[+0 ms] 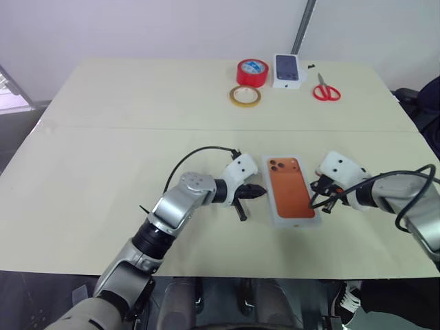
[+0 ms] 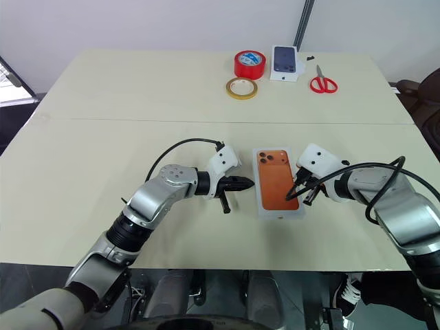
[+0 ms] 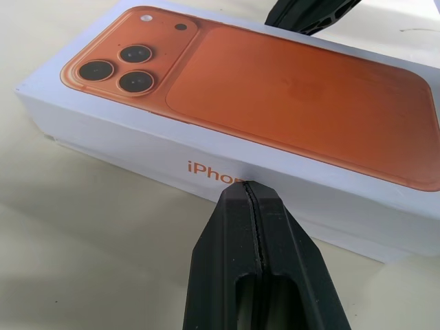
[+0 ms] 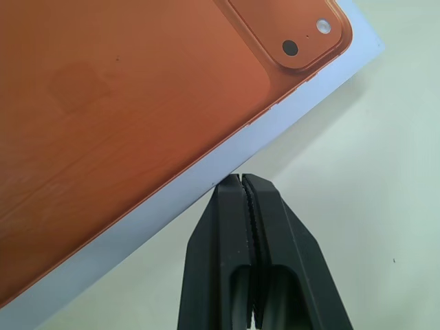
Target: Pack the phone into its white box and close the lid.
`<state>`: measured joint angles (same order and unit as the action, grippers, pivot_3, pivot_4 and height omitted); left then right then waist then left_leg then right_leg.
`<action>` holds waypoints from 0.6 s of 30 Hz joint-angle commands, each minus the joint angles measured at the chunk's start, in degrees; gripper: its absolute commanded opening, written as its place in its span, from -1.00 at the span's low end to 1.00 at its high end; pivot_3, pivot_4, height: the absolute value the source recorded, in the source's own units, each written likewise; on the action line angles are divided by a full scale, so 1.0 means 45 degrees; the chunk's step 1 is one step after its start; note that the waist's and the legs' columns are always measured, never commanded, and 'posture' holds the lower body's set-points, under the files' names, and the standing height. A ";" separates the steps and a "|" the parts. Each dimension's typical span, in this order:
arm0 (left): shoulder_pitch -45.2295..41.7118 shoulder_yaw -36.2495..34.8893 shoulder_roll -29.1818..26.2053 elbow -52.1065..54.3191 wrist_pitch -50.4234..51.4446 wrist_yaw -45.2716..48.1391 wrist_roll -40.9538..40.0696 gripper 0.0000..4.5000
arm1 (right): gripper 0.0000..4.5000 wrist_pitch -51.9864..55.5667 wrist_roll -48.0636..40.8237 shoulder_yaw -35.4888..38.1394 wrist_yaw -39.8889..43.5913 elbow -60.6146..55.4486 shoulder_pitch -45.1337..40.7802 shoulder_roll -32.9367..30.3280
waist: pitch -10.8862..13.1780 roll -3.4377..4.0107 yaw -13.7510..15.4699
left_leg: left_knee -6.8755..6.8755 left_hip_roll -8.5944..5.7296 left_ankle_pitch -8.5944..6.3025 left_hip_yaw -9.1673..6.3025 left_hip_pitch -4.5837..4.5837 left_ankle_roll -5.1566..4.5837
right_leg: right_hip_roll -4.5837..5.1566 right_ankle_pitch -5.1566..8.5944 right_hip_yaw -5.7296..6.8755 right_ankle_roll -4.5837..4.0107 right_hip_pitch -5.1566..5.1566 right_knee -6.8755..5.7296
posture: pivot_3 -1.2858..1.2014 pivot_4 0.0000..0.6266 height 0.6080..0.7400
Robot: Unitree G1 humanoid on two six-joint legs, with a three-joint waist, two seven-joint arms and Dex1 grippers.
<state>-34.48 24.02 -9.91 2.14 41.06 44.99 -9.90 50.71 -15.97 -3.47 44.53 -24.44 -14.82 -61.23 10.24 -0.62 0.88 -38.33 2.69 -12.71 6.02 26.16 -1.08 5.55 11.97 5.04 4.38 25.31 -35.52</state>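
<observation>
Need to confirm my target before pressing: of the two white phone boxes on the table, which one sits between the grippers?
The white box with the lid showing an orange phone, lying between the left gripper and right gripper. The small white box picturing a dark phone lies at the far edge beside the red tape roll.

Lid (image 3: pixel 275 130): white cardboard, smooth, matt sides with a slight satin sheen; the printed orange phone on top is flat ink, faintly streaky in the right wrist view. Table (image 1: pixel 103 158): pale cream, smooth matt laminate look, one thin seam across it. Left tool (image 3: pixel 249 206) and right tool (image 4: pixel 242 189): black matt plastic fingers, fine ridged rubbery strips where the pads meet. Wrist housings white plastic, slightly glossy; left forearm brushed silver metal look. Red tape roll (image 1: pixel 252 71): glossy plastic. Yellow tape ring (image 1: pixel 245 95): translucent, shiny. Scissors (image 1: pixel 326 90): red plastic handles, grey metal blades. Small box (image 1: pixel 288 71): white card, dark print.
</observation>
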 commanded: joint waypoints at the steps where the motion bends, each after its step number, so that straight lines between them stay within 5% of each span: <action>1: -0.0176 0.0334 0.0238 0.0739 -0.0078 0.0208 -0.0246 -1.00 | -0.98 -0.0014 -0.0260 0.0420 0.0318 -0.0953 0.0097 -0.0103 | 0.0000 0.0000 -0.0002 | 0.0000 0.0000 0.0000 0.0000 0.0000 0.0000 | 0.0000 0.0000 0.0000 0.0000 -0.0001 0.0001 | 0.03 -0.52 0.85; 18: -0.0103 0.0655 0.0056 0.0235 -0.0221 0.0113 0.0122 -1.00 | -0.98 0.0051 0.0032 0.0411 0.0372 -0.0970 0.0483 -0.0190 | 0.0000 0.0000 -0.0001 | -0.0002 -0.0002 0.0000 -0.0003 0.0000 0.0000 | 0.0000 0.0004 0.0000 -0.0006 -0.0002 -0.0001 | 0.03 -0.52 0.85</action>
<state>-34.48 26.17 -10.48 2.27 41.14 45.26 -9.20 51.83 -15.91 -2.47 45.79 -25.90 -12.45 -61.75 10.24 -0.62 0.87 -38.34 2.68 -12.71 6.00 26.15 -1.09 5.55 11.99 5.04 4.36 25.30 -35.52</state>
